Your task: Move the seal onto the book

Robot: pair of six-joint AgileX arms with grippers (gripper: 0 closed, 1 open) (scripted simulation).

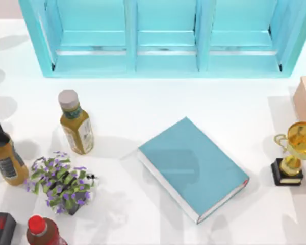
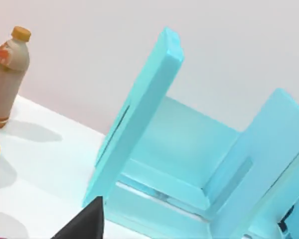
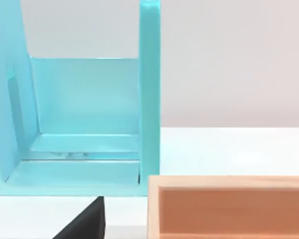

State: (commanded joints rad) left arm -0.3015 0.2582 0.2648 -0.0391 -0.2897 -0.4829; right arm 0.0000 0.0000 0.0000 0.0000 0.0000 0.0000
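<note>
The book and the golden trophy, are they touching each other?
Apart. The top view shows bare white table between the book in the middle and the golden trophy, which stands near the right edge.

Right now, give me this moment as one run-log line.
book: flat at table centre, top bare | seal: not on book | bottles: table's left | trophy: table's right | step: transfer not done

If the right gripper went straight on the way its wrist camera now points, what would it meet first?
Probably the peach open box, which lies closest ahead in the right wrist view; the teal shelf unit stands behind it. Depth is uncertain, so this is a guess.
</note>
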